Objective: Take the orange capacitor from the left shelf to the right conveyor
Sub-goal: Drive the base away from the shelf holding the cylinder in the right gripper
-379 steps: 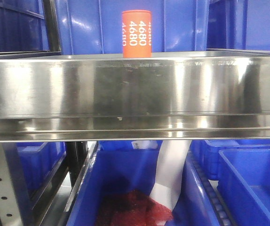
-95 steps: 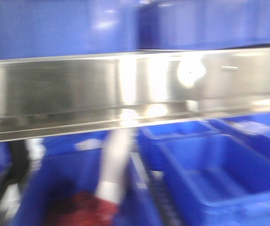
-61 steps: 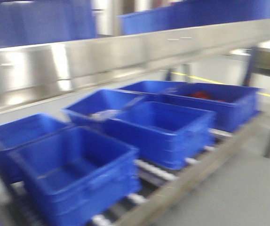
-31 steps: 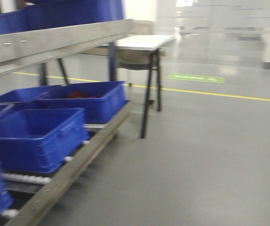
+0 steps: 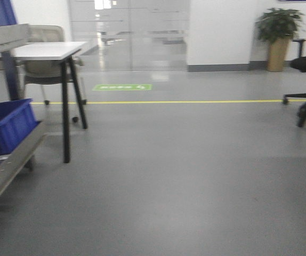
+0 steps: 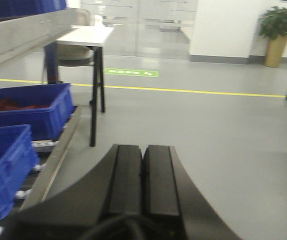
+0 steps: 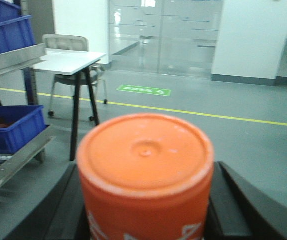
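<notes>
Orange capacitor (image 7: 145,165) sits clamped in your right gripper (image 7: 146,220), right of the shelf (image 7: 13,59). Your left gripper (image 6: 142,170) looks closed and empty, though blurred.

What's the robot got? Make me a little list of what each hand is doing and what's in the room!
right gripper: shut on the orange capacitor, whose flat top faces the wrist camera
left gripper: shut, holding nothing
left shelf: at the left edge, with blue bins below it
right conveyor: not in view
room: white table, yellow floor line, potted plant
</notes>
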Controlling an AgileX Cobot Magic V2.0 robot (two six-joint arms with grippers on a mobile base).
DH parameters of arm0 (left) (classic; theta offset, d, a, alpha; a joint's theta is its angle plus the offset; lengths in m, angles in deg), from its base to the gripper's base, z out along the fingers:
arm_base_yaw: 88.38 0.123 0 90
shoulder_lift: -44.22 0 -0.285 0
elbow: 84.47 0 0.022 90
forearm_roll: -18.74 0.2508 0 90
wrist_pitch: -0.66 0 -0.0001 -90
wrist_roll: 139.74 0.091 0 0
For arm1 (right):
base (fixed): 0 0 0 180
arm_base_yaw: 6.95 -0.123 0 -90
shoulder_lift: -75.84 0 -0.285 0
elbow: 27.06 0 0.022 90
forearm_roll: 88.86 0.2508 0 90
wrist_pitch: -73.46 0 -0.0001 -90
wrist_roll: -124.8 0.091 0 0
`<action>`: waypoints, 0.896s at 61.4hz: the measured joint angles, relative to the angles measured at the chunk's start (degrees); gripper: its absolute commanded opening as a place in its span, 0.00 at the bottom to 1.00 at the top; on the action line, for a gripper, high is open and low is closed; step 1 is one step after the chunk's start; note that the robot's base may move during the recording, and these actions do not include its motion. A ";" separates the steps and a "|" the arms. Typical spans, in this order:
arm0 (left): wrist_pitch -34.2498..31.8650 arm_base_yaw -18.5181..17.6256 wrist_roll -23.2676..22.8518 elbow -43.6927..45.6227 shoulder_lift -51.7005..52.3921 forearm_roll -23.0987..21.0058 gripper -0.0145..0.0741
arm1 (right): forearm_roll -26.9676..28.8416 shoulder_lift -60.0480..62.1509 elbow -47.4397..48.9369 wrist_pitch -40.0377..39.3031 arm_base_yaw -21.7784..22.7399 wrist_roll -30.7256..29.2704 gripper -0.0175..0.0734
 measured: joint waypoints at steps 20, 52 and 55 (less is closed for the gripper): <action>0.00 0.00 0.00 0.00 0.00 0.00 0.02 | 0.00 0.00 0.04 0.00 0.03 0.00 0.27; 0.00 0.00 0.00 0.00 0.00 0.00 0.02 | 0.00 0.00 0.04 0.00 0.03 0.00 0.27; 0.00 0.00 0.00 0.00 0.00 0.00 0.02 | 0.00 0.00 0.04 0.00 0.03 0.00 0.27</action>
